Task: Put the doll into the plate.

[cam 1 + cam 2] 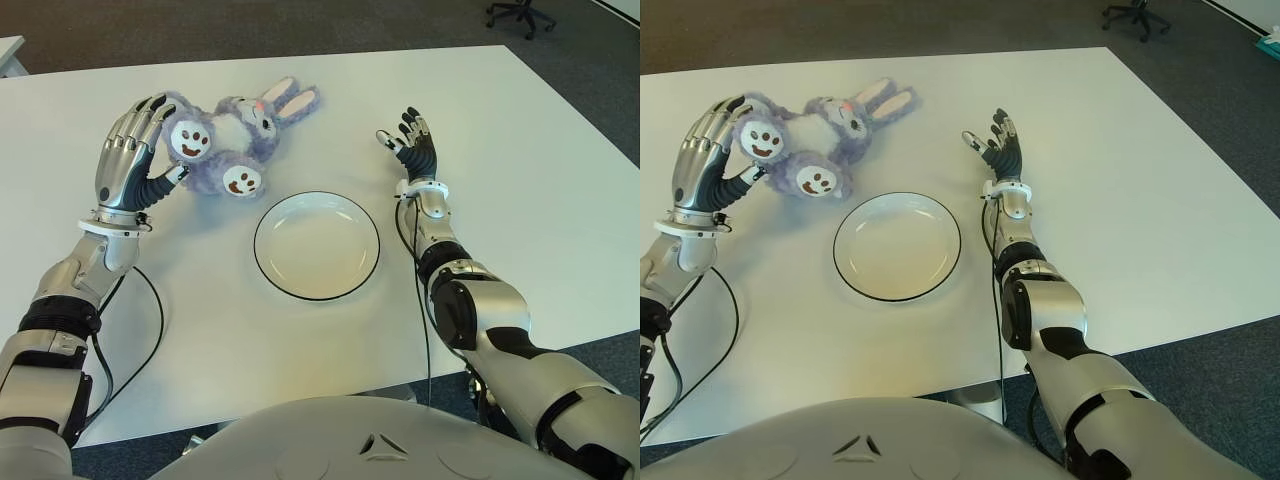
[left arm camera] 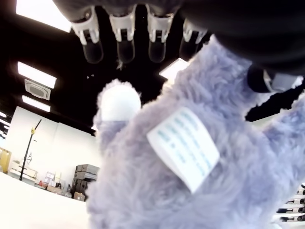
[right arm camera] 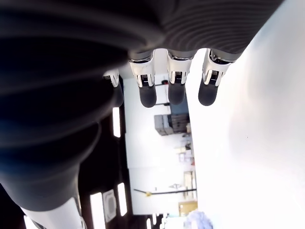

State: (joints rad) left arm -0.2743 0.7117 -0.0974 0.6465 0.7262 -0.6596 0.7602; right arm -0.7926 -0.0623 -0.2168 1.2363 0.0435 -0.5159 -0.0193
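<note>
From the eye views, the purple bunny doll (image 1: 232, 140) lies on the white table (image 1: 520, 170), just behind and left of the empty plate (image 1: 316, 245) — not in it. The left hand (image 1: 130, 150) presses against the doll's foot, fingers spread along it, not clenched. The right hand (image 1: 414, 143) shows right of the plate, fingers relaxed, holding nothing. An office chair (image 1: 518, 14) stands beyond the table.

Left wrist view: purple fur and a white label (image 2: 183, 147) fill the frame, fingertips (image 2: 125, 51) extended above.

Right wrist view: straight fingertips (image 3: 176, 93) — nothing held.
</note>
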